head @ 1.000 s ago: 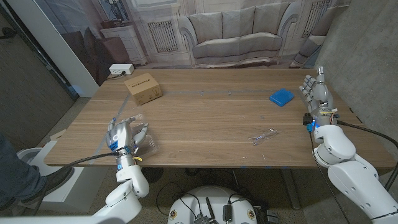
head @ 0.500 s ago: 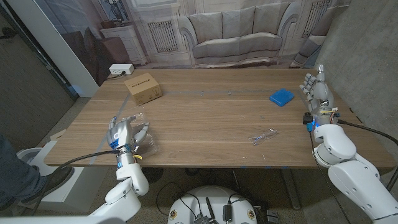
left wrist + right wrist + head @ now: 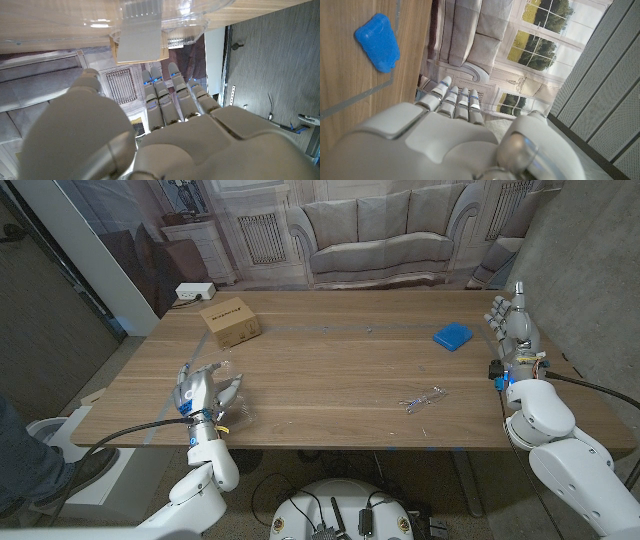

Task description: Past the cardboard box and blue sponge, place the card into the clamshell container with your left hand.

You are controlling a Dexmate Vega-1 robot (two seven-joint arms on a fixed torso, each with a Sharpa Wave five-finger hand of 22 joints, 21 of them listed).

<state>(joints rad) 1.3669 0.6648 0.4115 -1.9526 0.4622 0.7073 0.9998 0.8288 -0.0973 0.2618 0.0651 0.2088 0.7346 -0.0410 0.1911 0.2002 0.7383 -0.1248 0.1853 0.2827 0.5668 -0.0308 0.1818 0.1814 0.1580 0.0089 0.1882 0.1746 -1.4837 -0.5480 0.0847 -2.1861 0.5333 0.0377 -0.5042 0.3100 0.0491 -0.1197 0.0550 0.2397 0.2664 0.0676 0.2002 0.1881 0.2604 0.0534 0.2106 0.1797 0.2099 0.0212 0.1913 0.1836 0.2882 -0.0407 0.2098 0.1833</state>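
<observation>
Left robot hand [image 3: 200, 394]: fingers spread, holding nothing, over clamshell [image 3: 232, 408], near left.
Right robot hand [image 3: 512, 323]: fingers straight, apart, holding nothing, far right.
Card [image 3: 141, 41]: in clamshell.

Matt wooden table [image 3: 330, 370], fine grain. Clear glossy plastic clamshell container [image 3: 232, 402] lower left; brown cardboard box [image 3: 230, 322] upper left. Blue matt sponge [image 3: 452, 335] upper right.

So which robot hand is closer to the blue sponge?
The right hand. It stands at the table's right edge, just beside the blue sponge. The left hand is far across the table, near the front left corner.
</observation>
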